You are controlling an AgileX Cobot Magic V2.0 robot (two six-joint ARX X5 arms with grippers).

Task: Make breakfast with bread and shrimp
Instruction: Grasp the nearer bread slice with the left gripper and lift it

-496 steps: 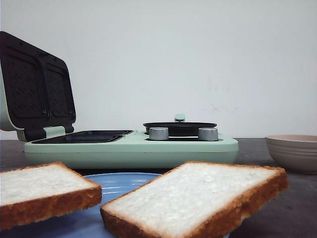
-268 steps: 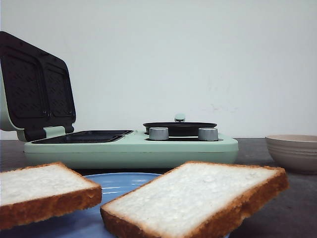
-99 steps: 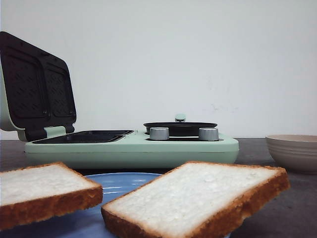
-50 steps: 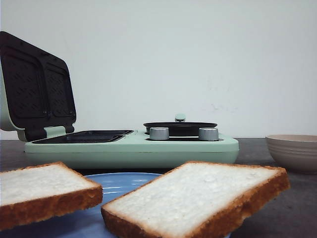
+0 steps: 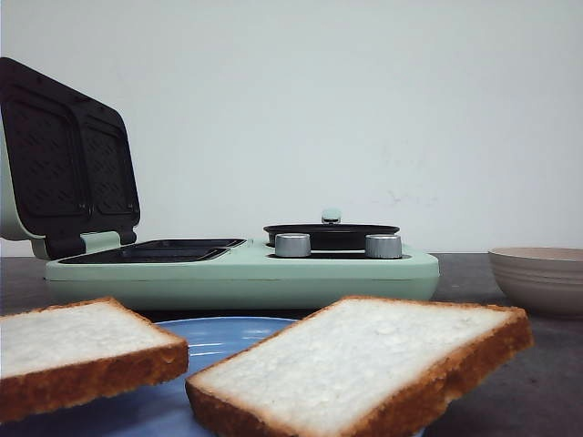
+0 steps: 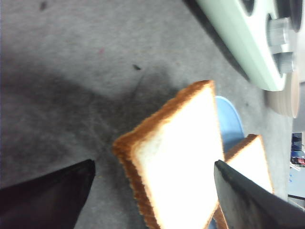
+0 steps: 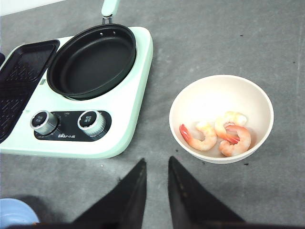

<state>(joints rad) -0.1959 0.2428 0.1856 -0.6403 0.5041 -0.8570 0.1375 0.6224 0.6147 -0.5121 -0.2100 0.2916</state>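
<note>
Left gripper [image 6: 152, 191] wide open around near bread slice [image 6: 178, 157], touching nothing; right gripper [image 7: 156, 183] almost closed, empty, near shrimp [image 7: 219, 133] bowl [image 7: 190, 102].

A staged tabletop setup, most likely a robotics lab or test bench rather than a lived-in kitchen. A dark grey, matte table surface [image 7: 228, 38] sits against a bare white wall [image 5: 364, 109] with faint scuff marks. On the table stands a mint-green breakfast maker [image 5: 241, 273], its sandwich-press lid [image 5: 68, 159] open and upright, with a black frying pan [image 7: 90, 61] on its hob and two silver knobs [image 7: 90, 121] at the front. Beside it are a beige bowl [image 7: 221, 119] holding shrimp [image 7: 217, 133] and a blue plate [image 5: 214, 332] with sliced bread [image 5: 355, 364]. A blurred sliver of clutter at one edge of the left wrist view may be shelving or equipment.
</note>
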